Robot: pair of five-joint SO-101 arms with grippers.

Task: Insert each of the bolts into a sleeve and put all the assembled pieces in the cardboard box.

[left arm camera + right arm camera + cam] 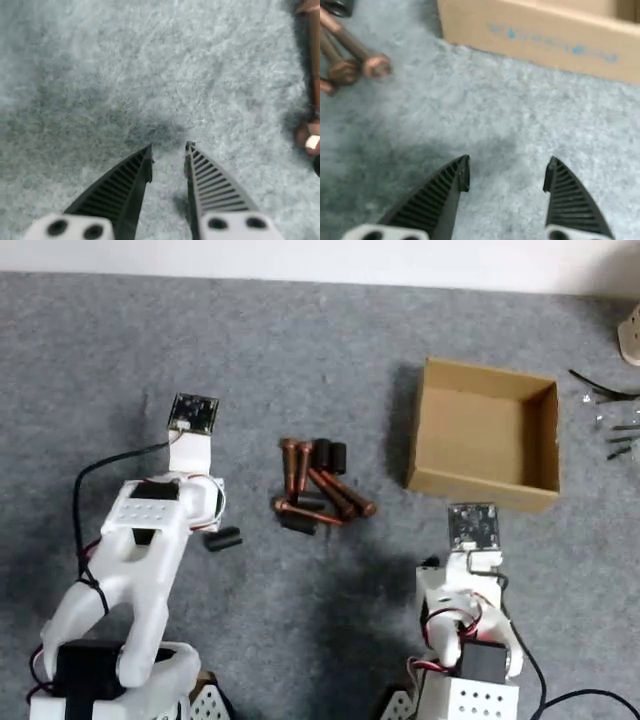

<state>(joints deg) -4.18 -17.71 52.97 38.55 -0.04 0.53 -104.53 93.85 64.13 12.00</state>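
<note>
The left arm [140, 550] stands at the left of the grey carpet [300, 360]. In its wrist view the left gripper [168, 146] hangs over bare carpet, its ribbed fingers a narrow gap apart with nothing between them. At that view's edge a copper shaft and a round head show, blurred and cut off.

Just right of the left arm one black sleeve [222, 538] lies alone on its side. Further right, mid-table, the bolts [335, 490] lie in a loose heap. They are copper-coloured and crossed over one another, and there are about four, though the overlap makes the count unsure. More black sleeves [330, 453] lie at the heap's far and near edges. Some are partly under the bolts, so I cannot tell how many there are or whether any has a bolt in it.

Right of the heap and apart from it sits the box [480, 490], open at the top, with its right inner wall in shadow.

The right arm [460, 620] stands in front of the box. The right gripper [507, 165] is spread wide and holds nothing. It is above carpet, with the box wall ahead and two bolt heads off to one side.

At the far right edge lie small dark bits [610, 425] — thin, too small to name — and a pale thing [630, 335] that is cut off.
</note>
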